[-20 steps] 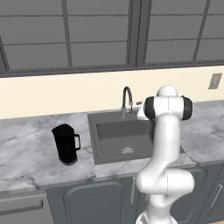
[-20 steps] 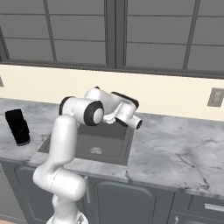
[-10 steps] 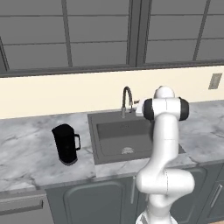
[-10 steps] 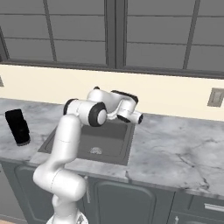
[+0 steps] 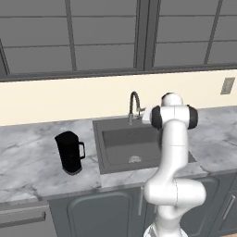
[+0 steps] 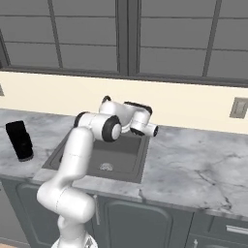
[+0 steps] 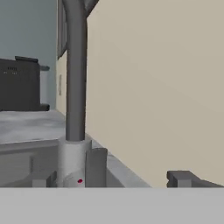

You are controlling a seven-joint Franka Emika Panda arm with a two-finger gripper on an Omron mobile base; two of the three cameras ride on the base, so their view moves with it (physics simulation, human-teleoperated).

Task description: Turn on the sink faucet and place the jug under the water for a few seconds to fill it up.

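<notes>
The sink faucet point(image 5: 134, 105) is a dark gooseneck at the back rim of the sink point(image 5: 134, 146); no water runs from it. In the hand view its upright pipe point(image 7: 75, 74) rises from a grey base with a small lever point(image 7: 96, 167) beside it. My gripper point(image 7: 111, 178) is open just short of that base, with a fingertip on either side of the lever and nothing held. From the left base view the hand point(image 5: 147, 115) sits right beside the faucet. The black jug point(image 5: 70, 152) stands upright on the counter left of the sink, also seen far left point(image 6: 19, 140).
The beige wall point(image 7: 157, 87) runs close along the hand's right side. A black boxy appliance point(image 7: 19, 85) stands far down the counter beyond the faucet. Marble counter point(image 6: 193, 164) stretches right of the sink. My own arm point(image 5: 173, 152) rises over the sink's right rim.
The hand has edged a little closer to the faucet at the back of the sink. The gripper has stayed open, and the jug has not moved.
</notes>
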